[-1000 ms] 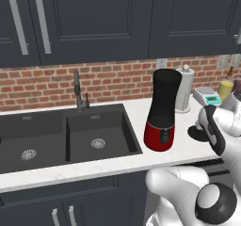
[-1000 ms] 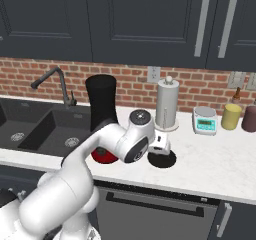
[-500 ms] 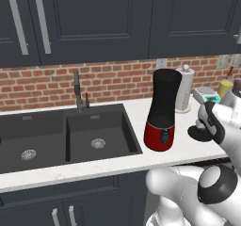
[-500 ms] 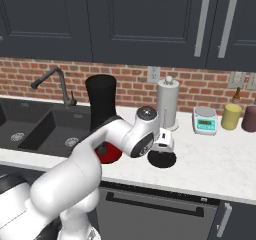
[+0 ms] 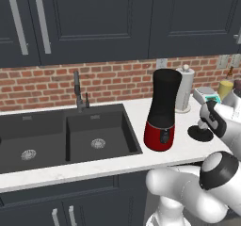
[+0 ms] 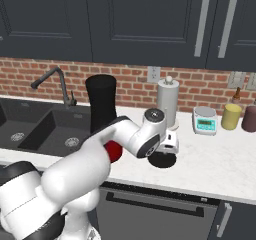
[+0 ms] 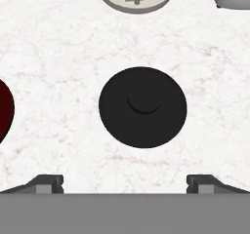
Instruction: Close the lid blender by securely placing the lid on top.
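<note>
My white arm bends forward and down, my two-finger dark-tipped pincer (image 7: 125, 183) pointing straight downward, its jaws spread wide, empty

White Franka arm (image 6: 75, 179), glossy, fat rounded segments w/ smooth shells. Dark grey joint caps: one round disc on the near link (image 5: 217, 169), another atop the wrist (image 6: 154, 116). Dark band where the segments meet. Hand block (image 6: 170, 143) white, boxy. Gripper (image 7: 125, 182): two small dark grey finger tips (image 7: 48, 182), squared ends.
</note>
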Controlling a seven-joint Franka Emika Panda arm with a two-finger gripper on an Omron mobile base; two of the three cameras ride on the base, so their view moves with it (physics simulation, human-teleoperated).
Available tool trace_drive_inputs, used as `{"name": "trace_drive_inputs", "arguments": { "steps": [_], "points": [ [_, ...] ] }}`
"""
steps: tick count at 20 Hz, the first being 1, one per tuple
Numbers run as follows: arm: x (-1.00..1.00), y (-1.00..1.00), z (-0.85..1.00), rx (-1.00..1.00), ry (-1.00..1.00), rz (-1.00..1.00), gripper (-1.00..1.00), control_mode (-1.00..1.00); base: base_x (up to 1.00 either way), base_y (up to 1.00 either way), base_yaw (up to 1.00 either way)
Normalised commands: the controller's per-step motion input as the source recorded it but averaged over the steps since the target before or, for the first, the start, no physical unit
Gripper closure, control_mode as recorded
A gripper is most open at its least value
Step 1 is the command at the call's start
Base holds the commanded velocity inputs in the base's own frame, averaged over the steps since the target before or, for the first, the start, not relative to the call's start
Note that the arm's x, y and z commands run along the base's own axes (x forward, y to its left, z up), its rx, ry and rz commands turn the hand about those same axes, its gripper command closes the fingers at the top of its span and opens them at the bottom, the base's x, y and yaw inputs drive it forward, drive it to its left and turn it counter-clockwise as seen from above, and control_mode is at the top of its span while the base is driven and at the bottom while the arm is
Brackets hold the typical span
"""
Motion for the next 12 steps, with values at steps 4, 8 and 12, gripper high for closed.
{"name": "trace_drive_inputs", "arguments": {
  "steps": [4, 8, 12],
  "points": [
    [0.14, -0.02, -0.18, 0.0, 0.0, 0.03, -1.0, -1.0, 0.0, 0.0, 0.0],
    [0.17, -0.03, -0.18, 0.0, 0.0, 0.04, -1.0, -1.0, 0.0, 0.0, 0.0],
    [0.18, -0.03, -0.19, 0.0, 0.0, 0.04, -1.0, -1.0, 0.0, 0.0, 0.0]
  ]
}}
